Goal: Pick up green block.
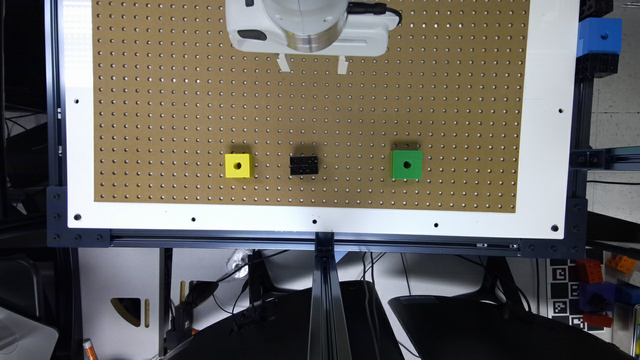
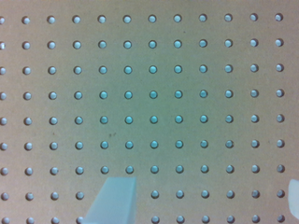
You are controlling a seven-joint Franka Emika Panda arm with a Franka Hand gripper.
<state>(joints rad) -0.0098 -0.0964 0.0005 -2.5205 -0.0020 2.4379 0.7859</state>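
Overhead arrangement of the work surface. The gripper [image 1: 313, 64] hangs over the far part of the brown pegboard [image 1: 165, 100], near its top edge in the exterior view, with its jaws spread wide apart and nothing between them; in the wrist view one pale fingertip [image 2: 114, 200] and the sliver of the other [image 2: 294, 200] stand at opposite sides over bare board. The green block [image 1: 406, 164] sits on the board toward the exterior view's right, well apart from the gripper and clear of the white border [image 1: 545, 125]. In the same row lie the black block [image 1: 304, 165] and, farther toward the exterior view's left, the yellow block [image 1: 238, 165]; open board separates all three.
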